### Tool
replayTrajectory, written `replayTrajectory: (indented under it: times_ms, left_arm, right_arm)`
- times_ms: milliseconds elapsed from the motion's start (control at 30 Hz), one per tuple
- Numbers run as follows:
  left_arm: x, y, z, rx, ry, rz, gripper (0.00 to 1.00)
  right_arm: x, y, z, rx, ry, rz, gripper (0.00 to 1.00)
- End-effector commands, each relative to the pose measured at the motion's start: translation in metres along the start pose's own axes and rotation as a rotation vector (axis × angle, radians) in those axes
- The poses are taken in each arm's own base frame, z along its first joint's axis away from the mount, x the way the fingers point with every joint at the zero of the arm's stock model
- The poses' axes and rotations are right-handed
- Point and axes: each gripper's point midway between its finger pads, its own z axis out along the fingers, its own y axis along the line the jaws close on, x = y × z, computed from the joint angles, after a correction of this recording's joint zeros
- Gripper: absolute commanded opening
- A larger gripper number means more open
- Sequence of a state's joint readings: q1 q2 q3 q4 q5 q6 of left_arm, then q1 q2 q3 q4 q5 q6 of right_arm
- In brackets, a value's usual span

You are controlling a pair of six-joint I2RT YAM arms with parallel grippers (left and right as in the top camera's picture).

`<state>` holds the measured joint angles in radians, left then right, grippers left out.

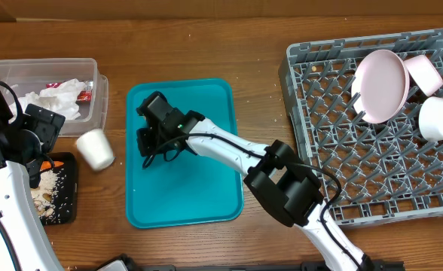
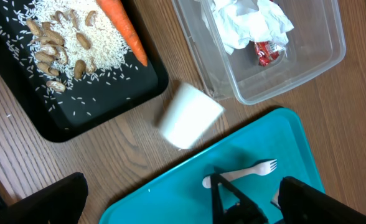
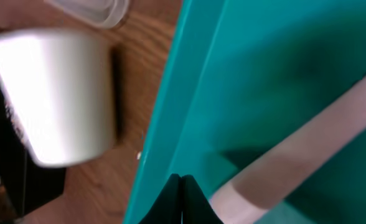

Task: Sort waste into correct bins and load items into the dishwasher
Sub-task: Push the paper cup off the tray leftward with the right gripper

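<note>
The fork [image 2: 242, 173] lies flat on the teal tray [image 2: 295, 143]. Its handle end is right at the right end effector [image 3: 183, 194] and its prongs point away. The tips look closed. I cannot tell if they pinch the fork. The left end effector [image 2: 183, 186] hangs open and empty. The cup [image 2: 189, 116] lies on the table just beside the tray, out of the way.

No readable text, label or number shows anywhere.

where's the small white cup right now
Overhead view, left of centre: the small white cup lies on its side on the wooden table, just below the clear tub, between the black tray and the teal tray.
</note>
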<state>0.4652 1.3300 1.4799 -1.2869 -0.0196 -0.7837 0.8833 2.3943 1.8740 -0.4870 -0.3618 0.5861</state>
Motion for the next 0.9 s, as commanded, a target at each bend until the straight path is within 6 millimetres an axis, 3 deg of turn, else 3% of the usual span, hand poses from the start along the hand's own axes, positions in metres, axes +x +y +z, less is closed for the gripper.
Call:
replayTrajectory:
  times_ms: [0, 267, 533, 633, 667, 767, 867]
  left_arm:
    - [-0.002, -0.001, -0.001, -0.001, -0.008, -0.009, 1.0]
    - [-0.002, -0.001, -0.001, -0.001, -0.008, -0.009, 1.0]
    - [-0.002, -0.001, -0.001, -0.001, -0.008, -0.009, 1.0]
    - [-0.002, -0.001, -0.001, -0.001, -0.008, -0.009, 1.0]
    - [-0.002, -0.001, -0.001, -0.001, -0.008, -0.009, 1.0]
    - [-0.002, -0.001, -0.001, -0.001, -0.008, -0.009, 1.0]
    - [-0.002, -0.001, -0.001, -0.001, -0.008, -0.009, 1.0]
  right_arm:
    - [-0.027, 0.013, -0.024, 0.008, -0.095, -0.03, 0.05]
    - [-0.021, -0.006, -0.002, 0.038, -0.08, -0.018, 0.08]
    - [-0.005, -0.042, 0.017, 0.128, -0.026, 0.024, 0.09]
    - [-0.004, -0.059, 0.012, 0.176, -0.011, 0.066, 0.06]
    - [-0.003, -0.074, 0.006, 0.226, -0.005, 0.116, 0.04]
    - [-0.007, -0.096, -0.01, 0.279, 0.018, 0.181, 0.04]
    - [-0.024, -0.136, -0.051, 0.434, 0.015, 0.264, 0.04]
